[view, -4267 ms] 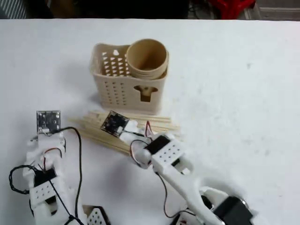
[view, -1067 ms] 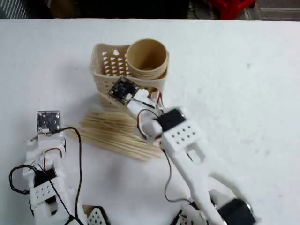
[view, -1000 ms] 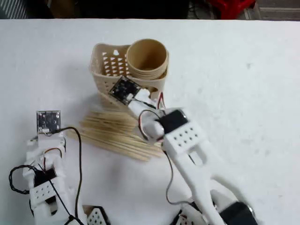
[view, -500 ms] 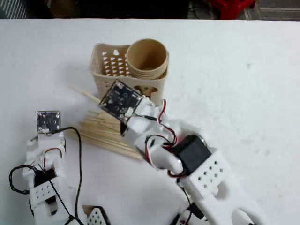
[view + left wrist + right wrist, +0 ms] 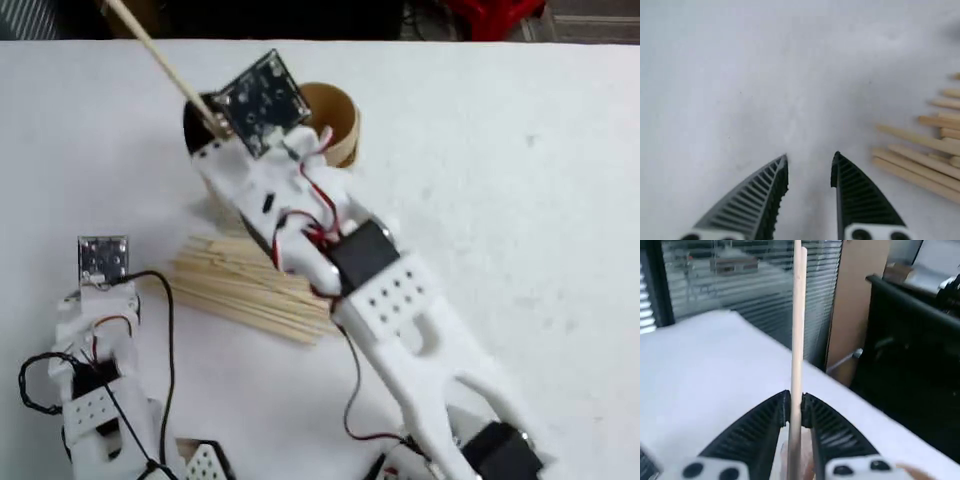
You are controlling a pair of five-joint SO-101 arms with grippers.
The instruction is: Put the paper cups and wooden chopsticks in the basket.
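From above, two chopsticks are seen raised at a slant by the right arm (image 5: 380, 290), beside the paper cups (image 5: 340, 115); the loose chopsticks (image 5: 250, 285) are left piled on the counter (image 5: 520, 150). At the left wrist, the left claw (image 5: 810, 160) is seen released, its jaws apart above the counter near the pile's ends. At the right wrist, the right claw (image 5: 796, 395) is seen clenched, grasping the two chopsticks.
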